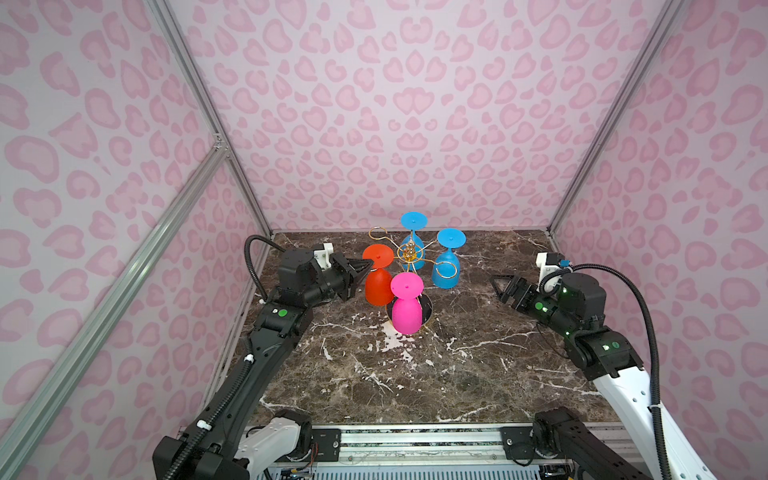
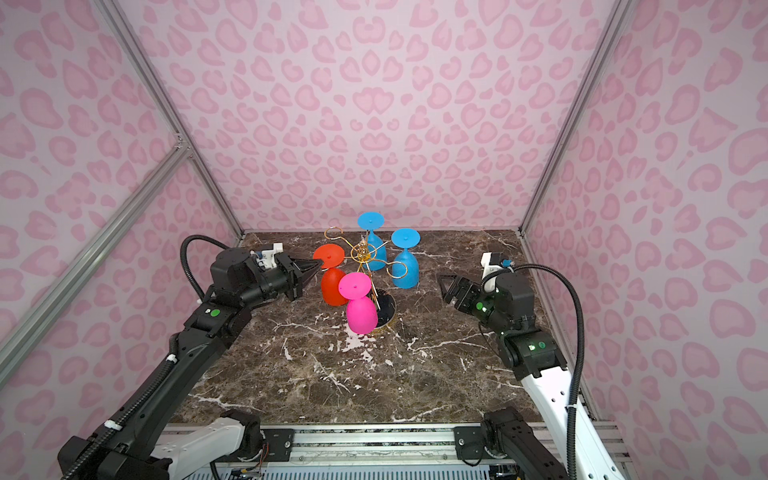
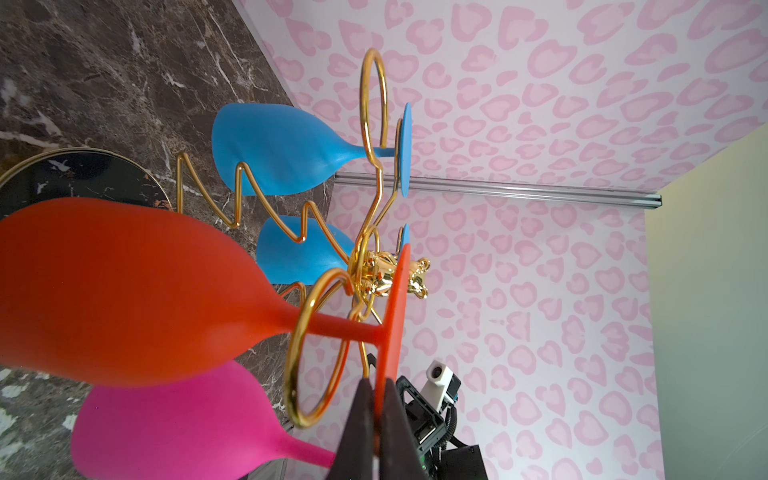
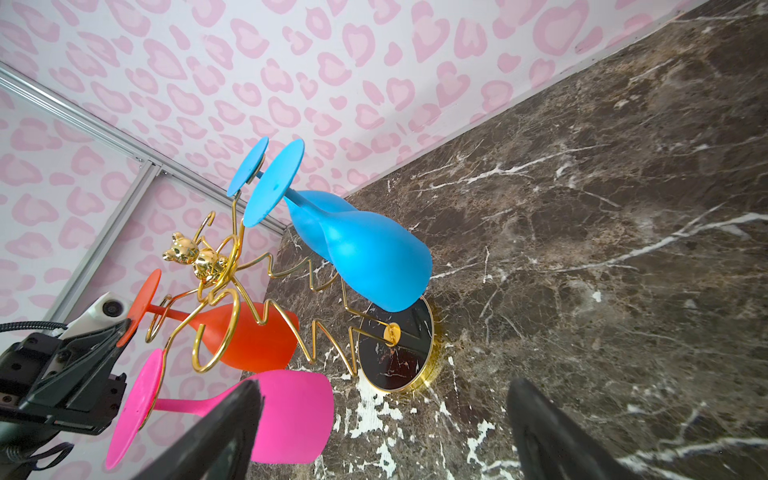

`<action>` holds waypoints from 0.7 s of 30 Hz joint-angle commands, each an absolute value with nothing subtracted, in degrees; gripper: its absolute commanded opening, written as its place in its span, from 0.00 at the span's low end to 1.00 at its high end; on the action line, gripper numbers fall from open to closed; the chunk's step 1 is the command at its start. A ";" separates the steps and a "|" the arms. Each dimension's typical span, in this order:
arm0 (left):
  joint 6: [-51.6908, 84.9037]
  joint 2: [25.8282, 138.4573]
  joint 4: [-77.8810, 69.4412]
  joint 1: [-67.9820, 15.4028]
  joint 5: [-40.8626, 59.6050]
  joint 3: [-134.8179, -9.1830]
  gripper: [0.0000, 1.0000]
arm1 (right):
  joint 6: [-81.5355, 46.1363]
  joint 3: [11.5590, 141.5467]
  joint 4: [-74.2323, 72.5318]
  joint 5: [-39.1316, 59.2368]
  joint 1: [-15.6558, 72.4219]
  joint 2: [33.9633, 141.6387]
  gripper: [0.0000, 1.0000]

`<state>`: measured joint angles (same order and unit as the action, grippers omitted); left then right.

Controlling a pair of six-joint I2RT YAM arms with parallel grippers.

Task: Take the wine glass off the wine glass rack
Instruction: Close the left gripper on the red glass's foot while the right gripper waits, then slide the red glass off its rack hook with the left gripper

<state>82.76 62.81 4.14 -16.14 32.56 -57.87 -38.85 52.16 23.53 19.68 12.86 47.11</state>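
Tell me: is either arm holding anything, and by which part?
The left end effector pinches the orange wine glass by its round foot's edge; the right end effector holds nothing.

I read bright, even, diffuse light in every view; shadows on the marble table (image 1: 457,374) are faint and soft-edged. Both top views darken toward their corners. Glare sits on the wine glass rack (image 4: 203,262), at its gold top and black base. Close to its wrist lens, the right gripper (image 4: 384,388) shows blurred fingers (image 4: 216,436).

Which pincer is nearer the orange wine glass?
Left. The left pincer grips the orange wine glass by its foot; the right pincer hangs open beyond the wine glass rack, apart.
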 commanded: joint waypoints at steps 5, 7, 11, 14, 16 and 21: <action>81.59 64.23 0.71 -16.29 32.87 -59.87 0.04 | -39.07 51.77 22.76 19.69 13.01 47.11 0.94; 81.48 64.59 0.70 -16.27 32.87 -60.10 0.04 | -39.16 51.63 22.76 19.69 12.98 47.10 0.94; 81.08 65.54 0.72 -16.29 33.11 -60.67 0.04 | -39.11 51.54 22.81 19.69 13.00 46.96 0.94; 81.06 66.15 0.53 -16.27 33.13 -61.03 0.03 | -39.14 51.68 22.85 19.68 13.00 46.93 0.94; 81.21 66.40 0.31 -16.34 33.05 -61.24 0.04 | -39.16 51.67 22.92 19.69 13.01 46.89 0.94; 81.04 67.07 -0.09 -16.34 32.17 -62.37 0.04 | -39.20 51.66 23.03 19.60 13.01 46.67 0.94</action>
<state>82.17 66.74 2.87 -16.36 32.58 -61.04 -39.03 51.94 23.55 19.70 12.97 46.81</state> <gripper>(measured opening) 0.065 0.940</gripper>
